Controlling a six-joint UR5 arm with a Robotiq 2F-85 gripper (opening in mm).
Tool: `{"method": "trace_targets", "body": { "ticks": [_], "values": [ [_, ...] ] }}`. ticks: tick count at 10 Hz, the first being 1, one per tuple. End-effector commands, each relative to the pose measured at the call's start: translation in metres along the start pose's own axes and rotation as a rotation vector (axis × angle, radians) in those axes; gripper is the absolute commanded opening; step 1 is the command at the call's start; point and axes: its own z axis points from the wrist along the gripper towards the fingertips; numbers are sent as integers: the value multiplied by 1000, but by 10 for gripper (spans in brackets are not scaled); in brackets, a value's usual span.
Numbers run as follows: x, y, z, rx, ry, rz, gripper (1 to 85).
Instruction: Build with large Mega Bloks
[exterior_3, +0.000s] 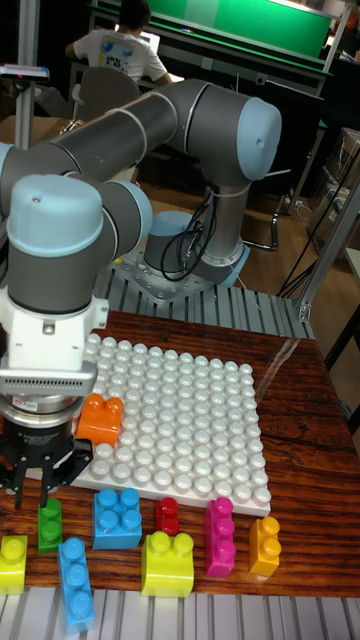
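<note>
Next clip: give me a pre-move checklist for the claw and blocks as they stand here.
1. Claw open: ok, fingers spread, nothing held.
2. Claw above a loose block: ok, over the green block.
3. Orange block seated on baseplate: cannot tell, the arm hides part of it.
4. Spare blocks upright: ok, blue block, red block, pink block.
5. Baseplate flat on table: ok.

The gripper (42, 478) hangs over the white baseplate's (190, 420) left front corner, fingers apart around nothing. An orange block (100, 418) sits on the plate just beside it. Loose blocks line the wooden table (300, 420) in front.
</note>
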Motion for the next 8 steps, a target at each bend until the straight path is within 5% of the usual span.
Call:
{"method": "trace_targets", "body": {
  "ticks": [1,8],
  "values": [
    [-1,-7,2,4,56,26,310],
    [-21,-5,5,2,68,28,320]
  ]
}}
